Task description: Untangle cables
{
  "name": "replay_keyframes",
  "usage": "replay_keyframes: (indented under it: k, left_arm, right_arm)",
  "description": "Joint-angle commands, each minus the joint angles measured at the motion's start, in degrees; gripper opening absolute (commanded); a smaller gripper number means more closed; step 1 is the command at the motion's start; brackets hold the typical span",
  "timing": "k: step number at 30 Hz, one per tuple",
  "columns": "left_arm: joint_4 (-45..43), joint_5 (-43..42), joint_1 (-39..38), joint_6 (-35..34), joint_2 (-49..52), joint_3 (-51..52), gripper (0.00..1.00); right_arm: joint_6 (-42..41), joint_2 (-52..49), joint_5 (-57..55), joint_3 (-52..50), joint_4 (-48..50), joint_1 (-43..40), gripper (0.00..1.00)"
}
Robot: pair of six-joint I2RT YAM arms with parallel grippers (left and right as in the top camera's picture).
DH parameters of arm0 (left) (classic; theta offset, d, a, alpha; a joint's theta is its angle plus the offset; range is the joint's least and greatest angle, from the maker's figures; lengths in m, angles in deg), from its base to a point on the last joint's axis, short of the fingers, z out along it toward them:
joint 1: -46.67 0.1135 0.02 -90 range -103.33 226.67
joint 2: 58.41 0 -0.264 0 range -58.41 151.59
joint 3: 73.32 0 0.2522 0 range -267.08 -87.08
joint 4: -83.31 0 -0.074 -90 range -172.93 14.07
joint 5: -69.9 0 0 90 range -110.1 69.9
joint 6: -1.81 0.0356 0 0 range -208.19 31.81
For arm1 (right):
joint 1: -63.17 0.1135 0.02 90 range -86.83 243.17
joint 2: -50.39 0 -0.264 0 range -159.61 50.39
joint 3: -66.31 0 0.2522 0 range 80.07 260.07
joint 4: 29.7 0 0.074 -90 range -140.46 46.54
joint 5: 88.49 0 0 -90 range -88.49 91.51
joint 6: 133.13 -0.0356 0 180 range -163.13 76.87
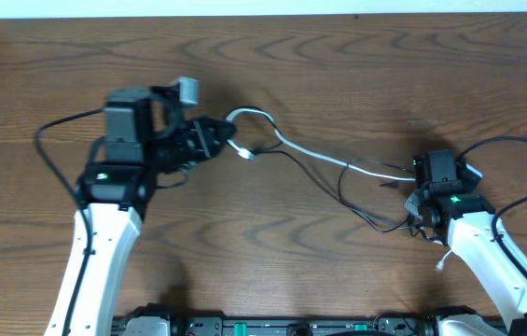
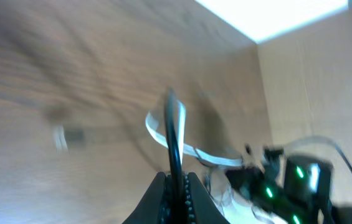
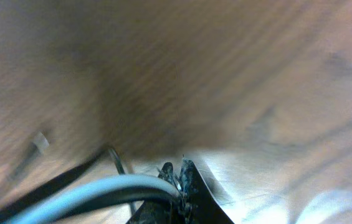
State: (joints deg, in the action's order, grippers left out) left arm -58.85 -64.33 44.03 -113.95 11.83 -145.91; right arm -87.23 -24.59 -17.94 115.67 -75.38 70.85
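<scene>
Left arm: white shell with black joints. The left gripper (image 1: 218, 138) has its jaws pressed together. In its wrist view the two dark ribbed fingers (image 2: 187, 191) meet around the black cable (image 2: 174, 134), a thin, glossy, round cord that rises straight up out of the pinch. Just behind that strand the white cable (image 2: 158, 129) curves in a flat-looking pale loop, though the view is smeared and I cannot tell whether the jaws also catch it. From above, a small pale plug end (image 1: 244, 154) lies just off the fingertips. Ahead of them the white cable (image 1: 312, 152) arches into a narrow hairpin, then runs in a shallow sag across the table (image 1: 338, 75), a brown wood-grain top with a matt finish, towards the other arm. The black cable (image 1: 361, 215) follows beside it, then drops into a loose open loop short of the right gripper (image 1: 416, 198). That gripper is also closed. Its wrist view is blurred, but the white cable (image 3: 101, 190) enters from the side as a smooth grey-white tube and ends right at the nipped fingertips (image 3: 187, 177). A black strand (image 3: 57, 180) runs alongside, just under it. Both cords hang between the two grippers, crossing near mid-span.
</scene>
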Motion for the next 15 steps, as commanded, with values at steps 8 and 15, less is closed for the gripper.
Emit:
replay_keyframes:
  k: [8,15]
  left_arm:
    - [1.3,0.0,3.3,1.8,-0.8,-0.3,0.07]
    - [6.5,9.9,-0.9,4.4,0.0,-0.3,0.08]
  right_arm:
    - [25.4,0.0,46.6,0.2,18.3,-0.5,0.04]
    - [32.4,0.0,74.1,0.2,28.0,-0.4,0.06]
